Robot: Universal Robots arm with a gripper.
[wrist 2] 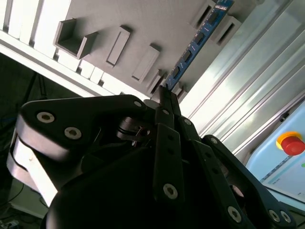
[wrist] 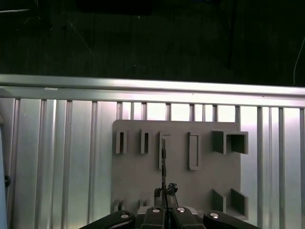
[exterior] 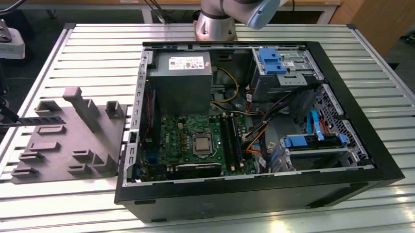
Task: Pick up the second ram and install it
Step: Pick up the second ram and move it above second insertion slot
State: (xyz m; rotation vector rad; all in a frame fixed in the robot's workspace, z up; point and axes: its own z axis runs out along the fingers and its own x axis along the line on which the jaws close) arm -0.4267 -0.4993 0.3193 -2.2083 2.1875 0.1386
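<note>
Your claw (wrist 2: 166, 93) is pinched narrow, jaws closed on one short end of the second ram (wrist 2: 198, 40), w/ the rest of it sticking straight out from the tips over the gray fixture block (wrist: 138, 181). In the first wrist view it reads edge-on, lined up w/ one of the block's long slots; can't tell whether it's seated in that slot or lifted clear. Expect it to be v. light and stiff but fragile: a thin flat board, bluish-dark, w/ a row of small components along its face. Held by one end it has a long overhang, so any knock levers against the grip, and smooth board faces btw hard pads could slip or twist, imo. Safer hold is prob. on the bare edges, not on the chips. The block is matte gray, w/ rectangular pockets and upright posts. It sits on the ribbed aluminium tabletop (exterior: 77, 43), shiny and slatted. Further out, toward the exterior view's right, the open black PC case (exterior: 259, 194) shows the green motherboard (exterior: 178, 141) and its long black sockets (exterior: 228, 138).
</note>
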